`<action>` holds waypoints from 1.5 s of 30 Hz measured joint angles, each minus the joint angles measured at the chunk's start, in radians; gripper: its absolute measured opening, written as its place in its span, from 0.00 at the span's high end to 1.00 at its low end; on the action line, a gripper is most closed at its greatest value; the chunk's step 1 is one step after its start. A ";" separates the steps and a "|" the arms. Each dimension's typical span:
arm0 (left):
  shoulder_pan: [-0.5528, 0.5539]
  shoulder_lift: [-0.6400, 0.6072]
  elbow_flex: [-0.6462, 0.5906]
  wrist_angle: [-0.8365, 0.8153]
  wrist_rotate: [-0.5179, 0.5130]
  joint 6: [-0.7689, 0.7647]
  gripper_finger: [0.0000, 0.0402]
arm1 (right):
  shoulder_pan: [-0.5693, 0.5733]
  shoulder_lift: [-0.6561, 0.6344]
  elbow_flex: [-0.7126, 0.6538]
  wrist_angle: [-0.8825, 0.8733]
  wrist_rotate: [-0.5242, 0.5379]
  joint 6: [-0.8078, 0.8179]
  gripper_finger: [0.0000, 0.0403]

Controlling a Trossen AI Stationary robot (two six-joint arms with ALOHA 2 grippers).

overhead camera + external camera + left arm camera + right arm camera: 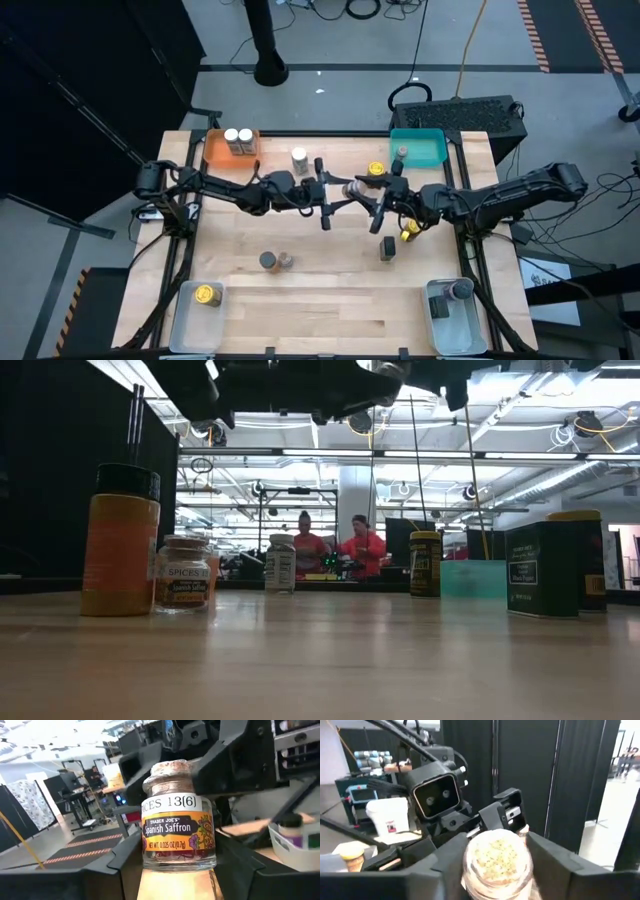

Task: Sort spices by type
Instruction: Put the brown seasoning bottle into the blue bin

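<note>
Sorting is partly done: two jars (pixel 238 139) sit in the orange tray (pixel 214 153); away from it, a saffron jar (pixel 178 820) is gripped between both end effectors, left (pixel 327 193) and right (pixel 372 193); several jars remain on the counter (pixel 330 290).

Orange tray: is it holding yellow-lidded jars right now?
No. In the high view the orange tray holds two white-topped jars, none with a yellow lid.

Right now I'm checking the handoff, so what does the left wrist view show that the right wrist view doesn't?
Only the left wrist view shows the saffron jar from its side, with its "Spanish Saffron" label readable. Only the right wrist view shows the jar end-on, a pale speckled round face, with the other arm's wrist camera behind it. Both show the same jar between dark fingers, each arm facing the other.
</note>
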 joint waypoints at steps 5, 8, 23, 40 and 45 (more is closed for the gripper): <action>-0.008 0.000 0.000 -0.148 0.012 0.022 0.50 | 0.024 -0.045 0.088 -0.266 0.002 0.076 0.32; -0.025 0.000 0.000 -0.209 0.020 0.048 0.50 | 0.046 -0.046 0.217 -0.527 -0.003 0.131 0.28; -0.075 -0.006 0.000 -0.237 0.108 0.021 0.50 | 0.186 0.264 0.716 -1.331 -0.122 0.080 0.33; -0.103 -0.007 0.000 -0.170 0.116 0.022 0.50 | 0.182 0.300 0.719 -1.311 -0.103 0.102 0.43; -0.102 -0.007 0.000 -0.166 0.145 0.019 0.50 | 0.183 0.300 0.719 -1.310 -0.107 0.102 0.55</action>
